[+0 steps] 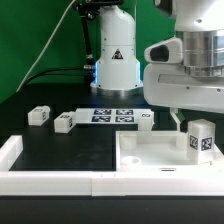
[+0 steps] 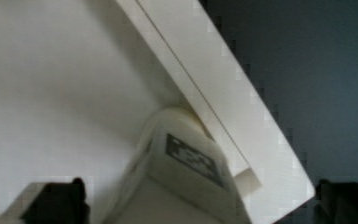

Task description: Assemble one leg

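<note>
While the gripper (image 2: 197, 205) hangs with fingers (image 2: 51, 203) spread wide, the leg (image 1: 202, 140) stands upright directly below and between them, long axis vertical, on the white tray-like piece (image 1: 150, 158) at the exterior view's right, apparently not yet pinched.

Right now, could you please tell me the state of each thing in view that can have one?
tool: open, holding nothing.
upright leg: standing on the white tray piece, ungripped.
white tray piece: lying flat on the table.
loose legs: resting on the table, ungripped.
marker board: flat on the table.
</note>
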